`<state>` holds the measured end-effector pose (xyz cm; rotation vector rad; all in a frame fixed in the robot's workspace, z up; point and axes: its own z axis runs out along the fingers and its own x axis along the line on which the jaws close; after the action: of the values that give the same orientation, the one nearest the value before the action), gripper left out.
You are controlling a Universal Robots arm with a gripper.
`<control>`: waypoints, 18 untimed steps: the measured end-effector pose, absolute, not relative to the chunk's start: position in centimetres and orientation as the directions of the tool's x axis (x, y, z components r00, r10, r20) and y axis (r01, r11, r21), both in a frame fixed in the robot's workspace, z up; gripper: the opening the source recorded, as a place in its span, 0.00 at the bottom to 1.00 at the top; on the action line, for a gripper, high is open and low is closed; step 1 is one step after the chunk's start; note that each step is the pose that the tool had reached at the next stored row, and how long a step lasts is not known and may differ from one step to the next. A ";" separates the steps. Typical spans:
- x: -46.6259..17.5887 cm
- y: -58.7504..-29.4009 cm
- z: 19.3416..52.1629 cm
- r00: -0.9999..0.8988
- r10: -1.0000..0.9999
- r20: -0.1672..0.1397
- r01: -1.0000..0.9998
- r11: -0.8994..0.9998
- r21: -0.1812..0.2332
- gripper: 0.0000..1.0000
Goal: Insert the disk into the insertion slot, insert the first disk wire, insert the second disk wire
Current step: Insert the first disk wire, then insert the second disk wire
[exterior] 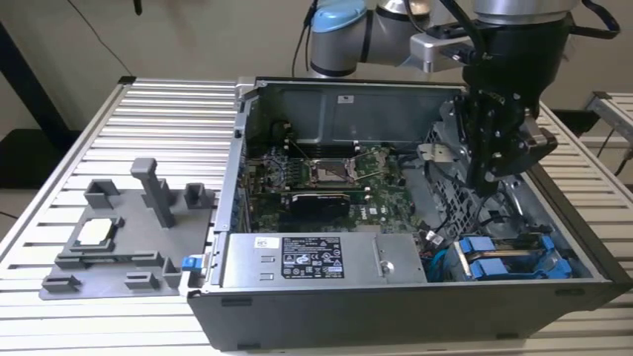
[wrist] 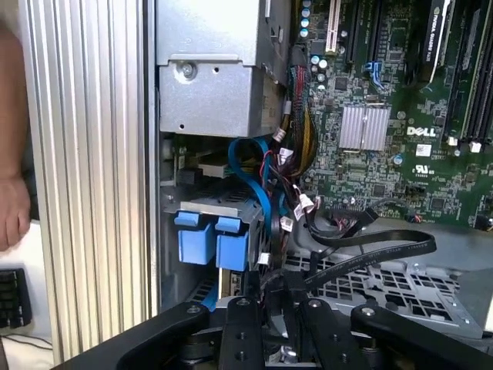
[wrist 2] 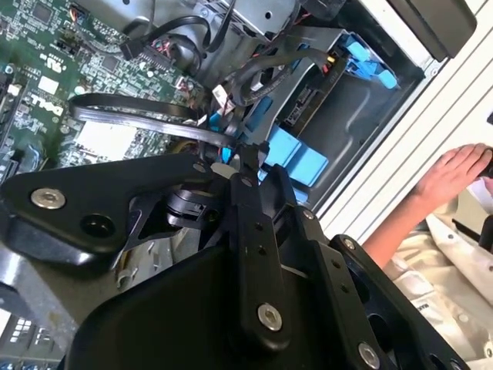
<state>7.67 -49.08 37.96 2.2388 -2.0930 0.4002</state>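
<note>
Starting with the exterior view, we see one arm reaching down into the open computer case (exterior: 396, 315) on the slatted table (exterior: 168, 119), its gripper (exterior: 487, 182) low inside, toward the exterior view's right. The disk (exterior: 499, 261) sits in the case's lower right corner as that view shows it, beside one power supply (exterior: 311, 259). One grey fixture tray (exterior: 109, 252) lies well apart, outside the case.

In the second wrist view the gripper (wrist 2: 245, 154) is part open beside one black flat wire (wrist 2: 146, 116) — loose cables crowd between it and the disk (wrist 2: 289, 150), seated in the insertion slot (wrist 2: 350, 127). One person's hand (wrist 2: 454, 169) is outside the case.

In the first wrist view we count two blue tabs (wrist: 195, 240) on the disk (wrist: 231, 250) — one blue cable (wrist: 258, 185) curves past them, and the motherboard (wrist: 400, 116) lies beyond.
</note>
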 end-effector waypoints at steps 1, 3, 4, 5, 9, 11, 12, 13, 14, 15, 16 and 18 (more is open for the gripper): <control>7.7 -49.1 38.0 0.050 -0.974 0.222 -0.987 -0.082 -0.138 0.27; 7.7 -49.1 37.9 0.050 -0.974 0.222 -0.987 -0.082 -0.138 0.25; 7.7 -49.1 37.9 0.050 -0.974 0.222 -0.987 -0.082 -0.138 0.18; 7.7 -49.1 37.9 0.050 -0.974 0.222 -0.987 -0.082 -0.139 0.18; 7.7 -49.1 37.9 0.050 -0.974 0.222 -0.987 -0.082 -0.139 0.16; 7.7 -49.1 37.9 0.050 -0.974 0.222 -0.987 -0.082 -0.139 0.16; 7.7 -49.1 37.9 0.050 -0.974 0.222 -0.987 -0.082 -0.139 0.16; 7.7 -49.1 37.9 0.050 -0.974 0.222 -0.987 -0.082 -0.138 0.16; 7.7 -49.1 37.9 0.050 -0.974 0.222 -0.987 -0.082 -0.138 0.18; 7.7 -49.1 37.9 0.050 -0.974 0.223 -0.987 -0.082 -0.138 0.18; 7.7 -49.1 37.9 0.050 -0.973 0.224 -0.987 -0.083 -0.138 0.23; 7.6 -49.1 37.9 0.049 -0.972 0.229 -0.987 -0.083 -0.140 0.30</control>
<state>7.64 -49.05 37.92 2.2352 -2.0893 0.4098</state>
